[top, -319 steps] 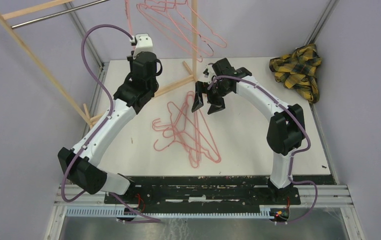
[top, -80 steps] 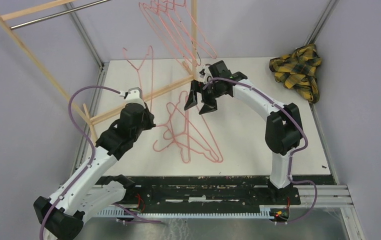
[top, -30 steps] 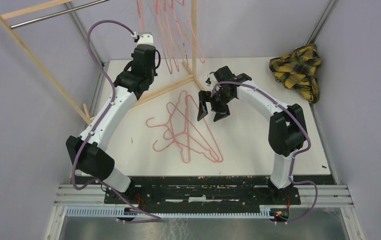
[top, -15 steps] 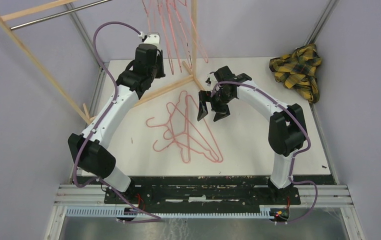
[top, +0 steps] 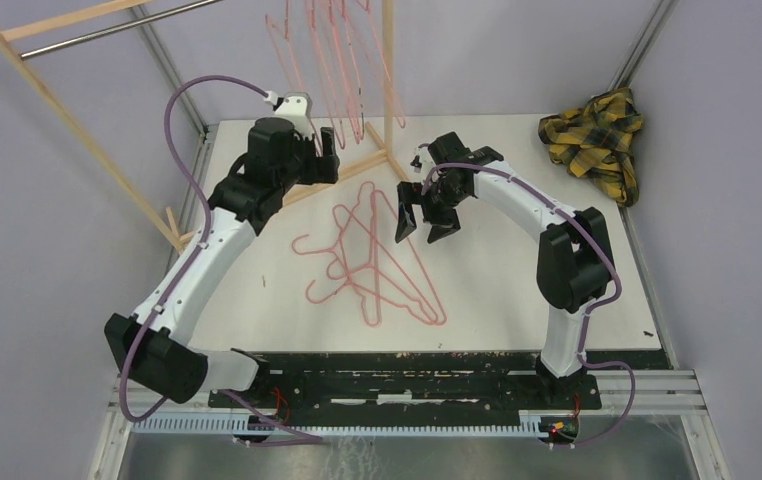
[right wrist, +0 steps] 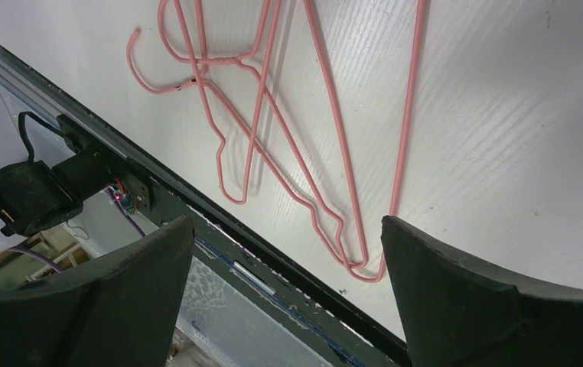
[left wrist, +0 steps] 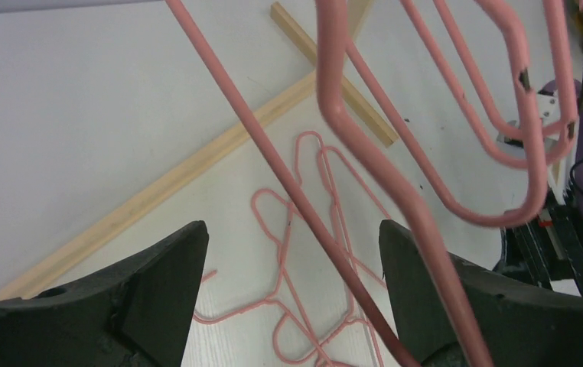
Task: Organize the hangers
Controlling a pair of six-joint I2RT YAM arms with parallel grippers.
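L gripper (top: 325, 160) hangs wide open by the bench's far-left corner, 1 wire of the hung hangers (top: 342, 70) between its fingers, not clamped; prob. freeing it on the rack (top: 57, 106). R gripper (top: 419, 222), also open, hovers over the loose hangers (top: 387, 262) mid-bench, ready for the next pick.

White arms (top: 219, 240), black joints, purple cables (top: 189, 88)

Glossy pink wire hangers (left wrist: 333, 61), bare wood rack (top: 389, 70), matt white table (top: 517, 290), soft plaid cloth (top: 597, 135).
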